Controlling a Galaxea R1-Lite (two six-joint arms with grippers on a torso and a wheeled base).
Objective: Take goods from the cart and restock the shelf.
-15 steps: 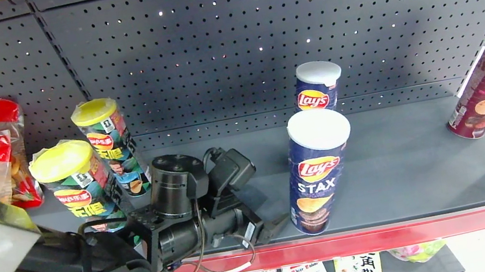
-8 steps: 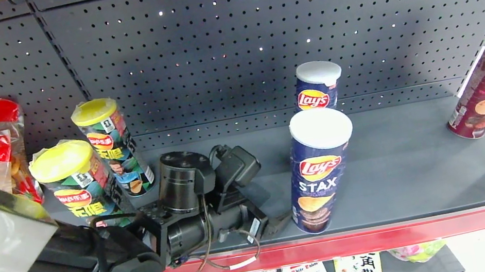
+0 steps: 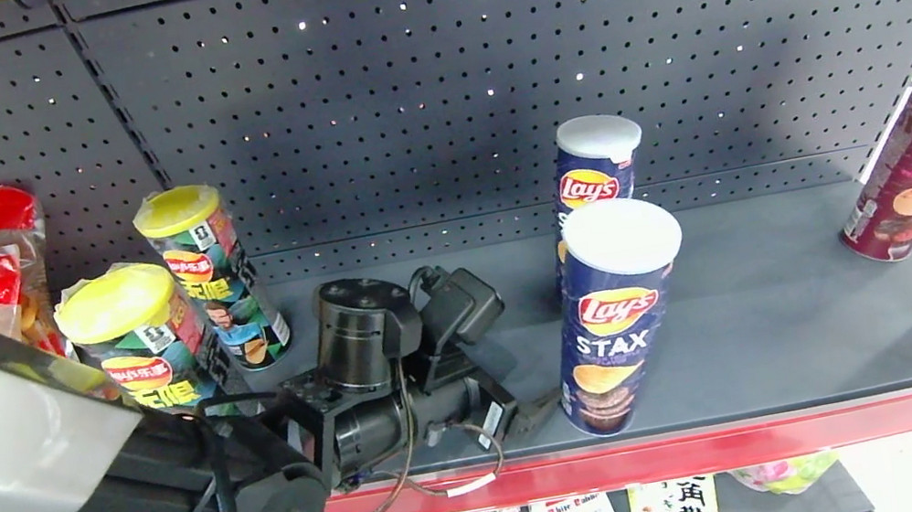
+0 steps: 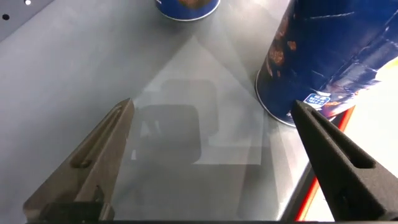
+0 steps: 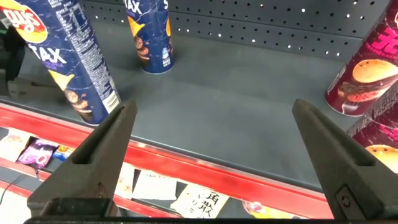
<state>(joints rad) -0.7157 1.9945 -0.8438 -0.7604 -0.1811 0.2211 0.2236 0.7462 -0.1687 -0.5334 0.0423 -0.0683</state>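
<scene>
- Dark grey metal shelf point(image 3: 761, 307), perforated back panel, red front lip: partly stocked, with open deck between the can groups.
- Left gripper point(image 4: 212, 104): low over the deck near the front lip, between the two green cardboard cans with yellow lids point(image 3: 147, 345) and the front blue cardboard chip can with a white lid point(image 3: 618, 312). Jaws spread wide and holding nothing. One finger point(image 4: 323, 143) sits just beside the can's base; contact cannot be confirmed.
- Front blue can: standing on the shelf close to the front lip, directly before a rear blue can of the same kind point(image 3: 594, 168).
- Right gripper point(image 5: 214, 104): before the shelf's front lip, jaws released, empty.
- Step in hand, as judged: this can is placed and let go, and its position is being adjusted with the open left gripper.
- Next move, as judged: draw the left arm back over the lip without clipping the can, which stands near the edge and could topple. Then fetch further goods.
- Change over the last second: the left arm has travelled rightward along the shelf. The front blue can has shifted right with it and now overlaps less of the rear blue can. Other stock is unmoved.
</scene>
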